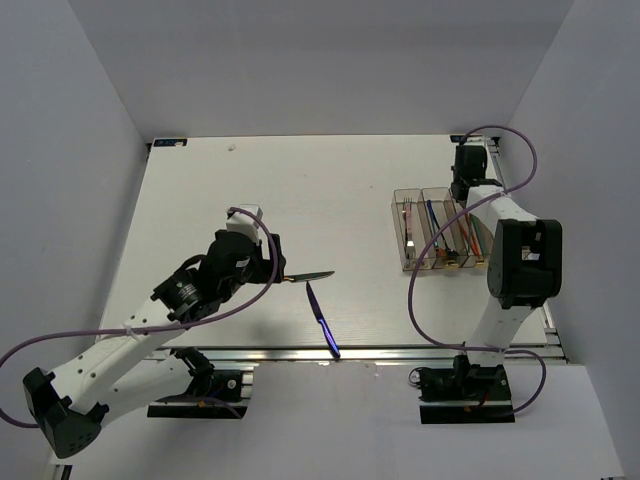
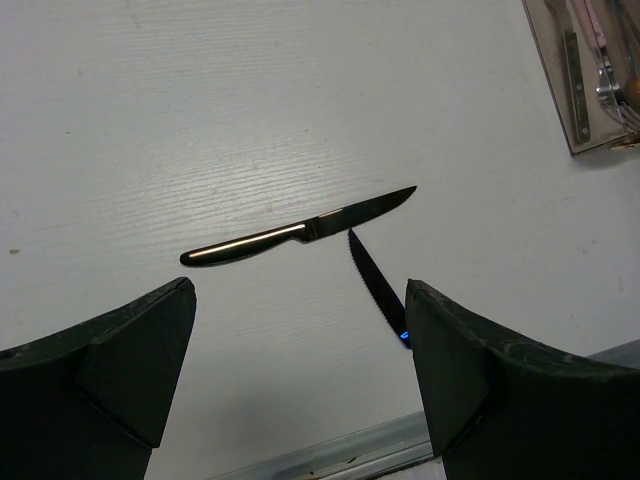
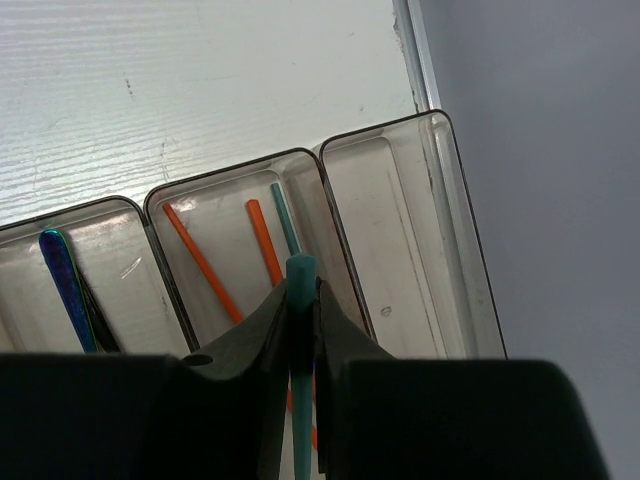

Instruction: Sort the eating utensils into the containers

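Note:
A dark knife with a shiny handle (image 2: 290,232) lies on the white table, and a blue knife (image 2: 375,285) lies just right of its blade. My left gripper (image 2: 300,370) is open and empty, hovering just left of both knives. From above, the left gripper (image 1: 272,272) sits at the dark knife's (image 1: 310,276) handle end, with the blue knife (image 1: 322,318) nearer the front edge. The row of containers (image 1: 425,232) stands at the right. My right gripper (image 3: 301,300) is shut on a teal chopstick (image 3: 301,272) above the bin (image 3: 330,215) that holds red chopsticks (image 3: 262,245) and another teal one.
The rightmost bin (image 3: 420,230) holds nothing. A blue utensil (image 3: 65,285) lies in the bin to the left. Forks show in the leftmost bin (image 1: 406,228). The table's metal front rail (image 2: 330,455) runs below the left gripper. Grey walls enclose the table.

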Controlling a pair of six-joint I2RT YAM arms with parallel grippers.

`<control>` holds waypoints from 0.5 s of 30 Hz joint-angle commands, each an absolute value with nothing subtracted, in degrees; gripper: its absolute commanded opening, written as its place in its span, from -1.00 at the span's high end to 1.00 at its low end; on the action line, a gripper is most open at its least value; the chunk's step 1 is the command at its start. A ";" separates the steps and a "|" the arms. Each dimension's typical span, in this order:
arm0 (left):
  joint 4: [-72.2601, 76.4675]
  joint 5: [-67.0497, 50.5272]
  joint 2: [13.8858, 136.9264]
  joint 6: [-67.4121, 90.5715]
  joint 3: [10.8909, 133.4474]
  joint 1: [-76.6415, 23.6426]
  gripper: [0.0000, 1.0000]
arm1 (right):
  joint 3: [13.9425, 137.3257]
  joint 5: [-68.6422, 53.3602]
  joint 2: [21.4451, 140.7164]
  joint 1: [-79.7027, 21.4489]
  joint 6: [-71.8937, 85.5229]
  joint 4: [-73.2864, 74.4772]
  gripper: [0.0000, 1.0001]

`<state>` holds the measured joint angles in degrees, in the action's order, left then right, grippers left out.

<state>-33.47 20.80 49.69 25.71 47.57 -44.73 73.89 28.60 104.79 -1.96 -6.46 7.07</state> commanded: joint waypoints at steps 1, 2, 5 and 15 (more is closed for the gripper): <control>-34.01 21.88 50.01 25.22 47.46 -44.74 -0.90 | 76.99 30.06 105.47 -1.76 -7.20 5.62 0.81; -34.01 21.88 50.01 25.22 47.37 -44.74 -0.90 | 77.43 30.67 106.34 -1.58 -7.38 5.80 0.81; -33.93 21.80 50.18 25.22 47.46 -44.74 -0.90 | 78.83 31.38 107.14 -1.41 -6.95 7.38 0.59; -34.36 22.94 51.42 25.49 47.72 -44.65 -0.91 | 79.01 28.92 101.43 -1.49 -4.23 11.15 -0.21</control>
<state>-33.50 21.30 51.57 25.71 47.57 -44.75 76.18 29.78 106.34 -1.83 -6.11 9.80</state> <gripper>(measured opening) 0.947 0.602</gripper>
